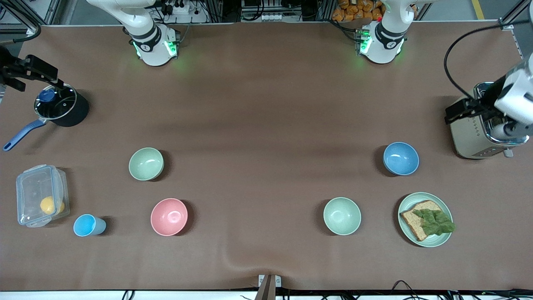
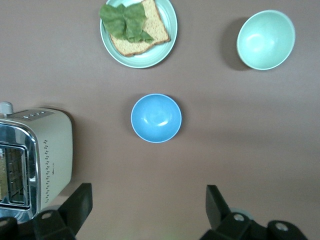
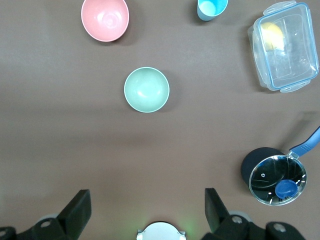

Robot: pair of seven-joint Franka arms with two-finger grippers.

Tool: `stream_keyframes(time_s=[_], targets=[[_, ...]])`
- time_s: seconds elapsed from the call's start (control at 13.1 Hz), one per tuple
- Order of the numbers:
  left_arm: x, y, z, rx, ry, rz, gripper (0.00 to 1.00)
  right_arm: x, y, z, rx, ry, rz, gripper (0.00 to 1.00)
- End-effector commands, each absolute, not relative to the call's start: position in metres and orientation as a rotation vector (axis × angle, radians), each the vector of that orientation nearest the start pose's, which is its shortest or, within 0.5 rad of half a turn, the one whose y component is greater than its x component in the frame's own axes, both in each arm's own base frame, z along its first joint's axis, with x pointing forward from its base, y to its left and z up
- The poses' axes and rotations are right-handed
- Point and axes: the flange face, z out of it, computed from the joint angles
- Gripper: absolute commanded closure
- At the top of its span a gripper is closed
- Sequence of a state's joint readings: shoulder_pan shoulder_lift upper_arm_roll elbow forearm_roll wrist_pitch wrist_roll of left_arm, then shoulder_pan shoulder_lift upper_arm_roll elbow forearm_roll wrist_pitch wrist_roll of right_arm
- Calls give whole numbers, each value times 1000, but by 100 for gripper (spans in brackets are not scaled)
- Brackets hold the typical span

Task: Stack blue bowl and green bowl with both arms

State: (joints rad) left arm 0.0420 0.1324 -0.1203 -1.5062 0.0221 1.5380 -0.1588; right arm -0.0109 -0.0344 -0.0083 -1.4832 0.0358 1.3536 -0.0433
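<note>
The blue bowl [image 1: 401, 158] sits upright on the brown table toward the left arm's end; it also shows in the left wrist view [image 2: 156, 118]. The sage green bowl [image 1: 145, 163] sits upright toward the right arm's end; it also shows in the right wrist view [image 3: 146, 89]. My left gripper [image 1: 458, 110] hangs open and empty high above the toaster's edge [image 2: 148, 210]. My right gripper [image 1: 31, 75] hangs open and empty high above the pot [image 3: 147, 212]. Both bowls are empty and far apart.
A paler mint bowl [image 1: 342, 216] and a plate with bread and lettuce [image 1: 425, 219] lie nearer the front camera than the blue bowl. A toaster [image 1: 483, 133] stands beside it. A pink bowl [image 1: 169, 216], light-blue cup [image 1: 88, 225], plastic container [image 1: 41, 201] and lidded pot [image 1: 60, 106] surround the green bowl.
</note>
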Motion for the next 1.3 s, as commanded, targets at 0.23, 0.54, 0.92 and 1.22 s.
stream_keyframes(time_s=[0.23, 0.54, 0.92, 1.22], targets=[[599, -36, 428, -3050, -316, 168, 0, 526, -7, 626, -3106, -41, 177, 0], [581, -29, 351, -3027, -262, 119, 0, 538, -5, 602, -3103, -44, 199, 0], [573, 8, 279, -3019, -231, 123, 0, 579, -7, 500, -3089, -54, 348, 0], [572, 23, 247, -3032, -257, 139, 0, 617, 2, 386, -3002, -114, 472, 0]])
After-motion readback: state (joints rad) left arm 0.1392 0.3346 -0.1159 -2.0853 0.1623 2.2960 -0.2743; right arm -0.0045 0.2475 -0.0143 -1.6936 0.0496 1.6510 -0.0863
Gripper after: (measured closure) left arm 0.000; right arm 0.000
